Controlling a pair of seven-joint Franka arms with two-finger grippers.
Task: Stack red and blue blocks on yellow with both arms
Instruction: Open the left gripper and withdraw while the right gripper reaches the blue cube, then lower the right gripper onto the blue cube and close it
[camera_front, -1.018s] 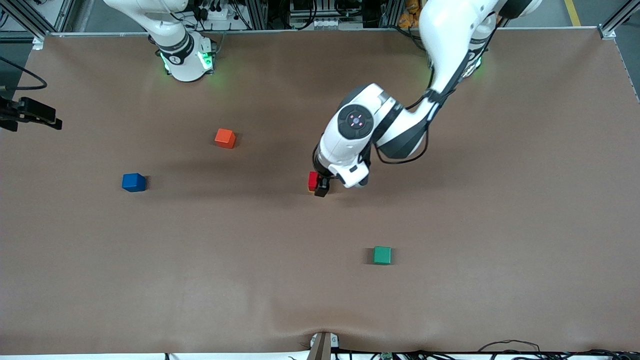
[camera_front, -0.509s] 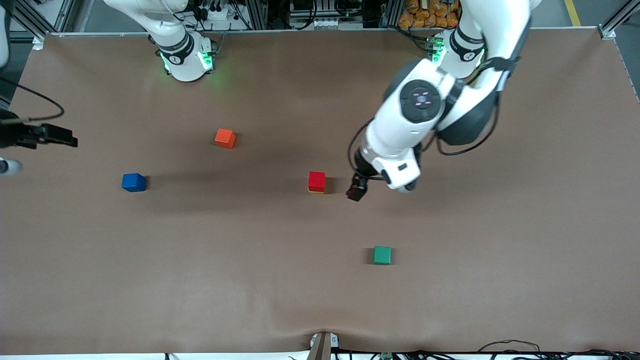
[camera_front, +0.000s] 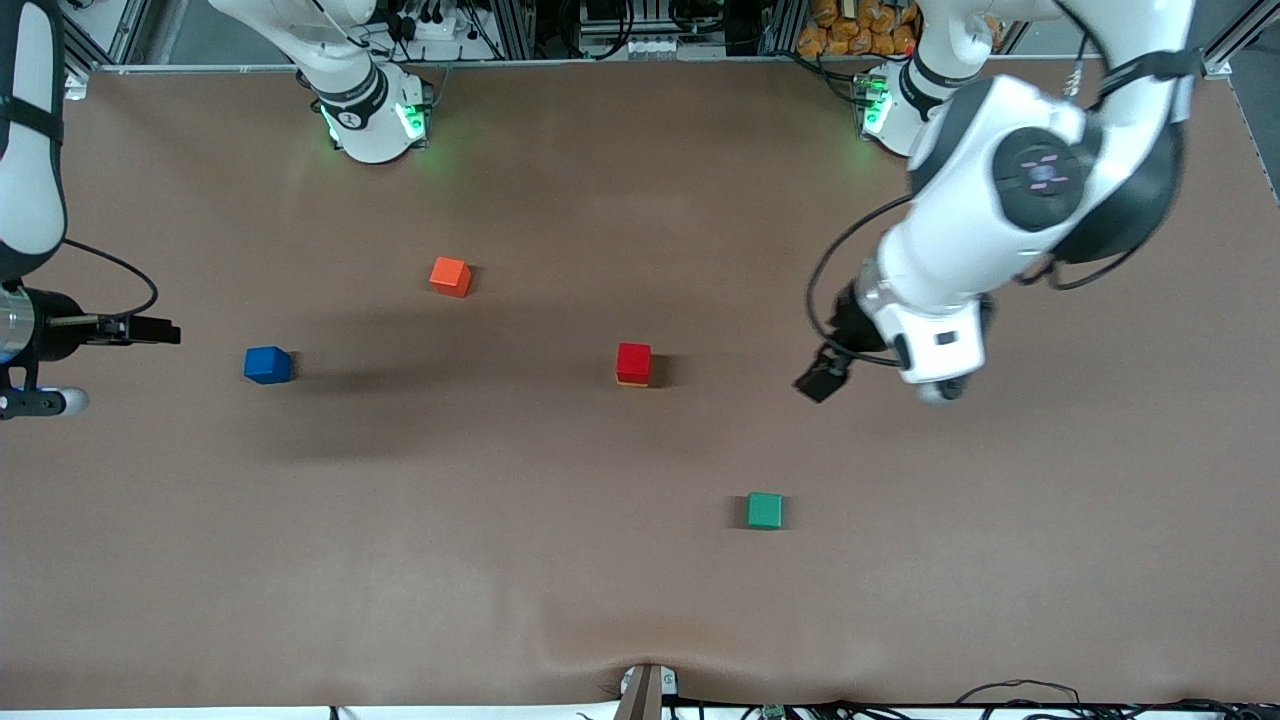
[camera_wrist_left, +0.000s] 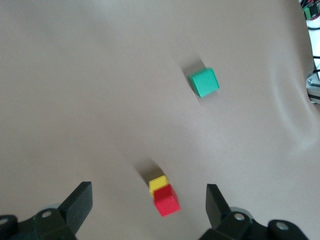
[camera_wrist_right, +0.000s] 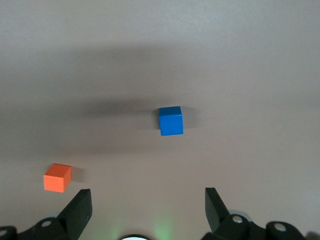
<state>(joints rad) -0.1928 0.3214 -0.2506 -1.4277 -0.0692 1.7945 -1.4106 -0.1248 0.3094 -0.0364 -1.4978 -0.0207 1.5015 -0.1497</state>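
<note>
The red block (camera_front: 633, 360) sits on the yellow (camera_front: 632, 383) cube mid-table; in the left wrist view the red block (camera_wrist_left: 166, 201) and yellow (camera_wrist_left: 157, 183) show as a small stack. My left gripper (camera_front: 822, 380) hangs open and empty over bare table, off the stack toward the left arm's end; the left gripper (camera_wrist_left: 147, 195) has wide-apart jaws. The blue block (camera_front: 268, 364) stands alone toward the right arm's end. My right gripper (camera_front: 135, 329) hovers open at that end, short of the blue block (camera_wrist_right: 171, 120); the right gripper (camera_wrist_right: 147, 200) holds nothing.
An orange cube (camera_front: 450, 276) lies farther from the front camera than the blue block, also seen as the orange cube (camera_wrist_right: 57, 177). A green cube (camera_front: 765, 510) lies nearer the front camera than the stack, the green cube (camera_wrist_left: 204, 82) in the left wrist view.
My left gripper has left the red block on the yellow cube and pulled away toward the left arm's end. My right arm has come in toward the blue block.
</note>
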